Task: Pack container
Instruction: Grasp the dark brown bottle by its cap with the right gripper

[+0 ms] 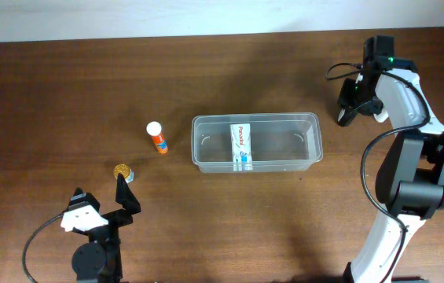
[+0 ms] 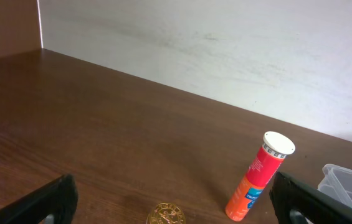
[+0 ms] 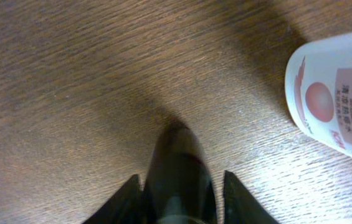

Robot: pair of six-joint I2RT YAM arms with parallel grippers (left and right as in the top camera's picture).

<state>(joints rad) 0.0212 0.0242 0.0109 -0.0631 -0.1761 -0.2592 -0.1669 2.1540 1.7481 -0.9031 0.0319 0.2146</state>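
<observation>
- The right gripper [image 3: 177, 177] looked closed on a black object; the lotion bottle [image 3: 334, 93] lay just beside it, not gripped.
- A good grasp likely needed open jaws moved over the bottle, then closed across its width.
- The left gripper [image 2: 174, 208] stood wide open.
- The container [image 1: 206, 161] sat in the middle of the desk [image 1: 49, 94], with one box [image 1: 240, 145] inside.
- Only the right wrist view showed the bottle; overhead, the arm hid it.

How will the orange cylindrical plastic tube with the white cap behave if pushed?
Tall, narrow and seemingly standing on end, the white-capped orange tube would probably tip, then roll. Its smooth, rigid-looking wall may slip when gripped.
</observation>
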